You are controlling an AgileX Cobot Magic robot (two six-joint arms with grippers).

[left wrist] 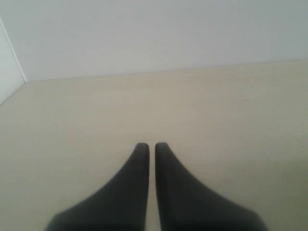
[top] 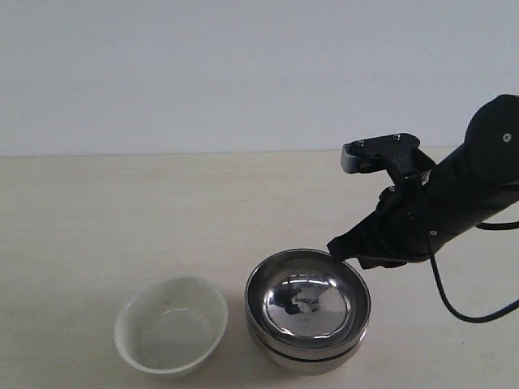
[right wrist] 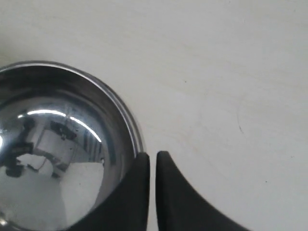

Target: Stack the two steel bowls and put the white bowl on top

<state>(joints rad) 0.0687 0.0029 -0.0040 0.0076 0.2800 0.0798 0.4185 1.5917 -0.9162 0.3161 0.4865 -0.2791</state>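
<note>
obstacles: steel bowls (top: 308,304), white bowl (top: 171,324) side by side | free: table (top: 122,211) beyond them

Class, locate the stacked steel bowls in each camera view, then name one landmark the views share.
Exterior view: steel bowls low, right of centre, beside the white bowl.
Left wrist view: not in it.
Right wrist view: their rim next to the shut right gripper.
Shared landmark: the beige table, in all three.
</note>
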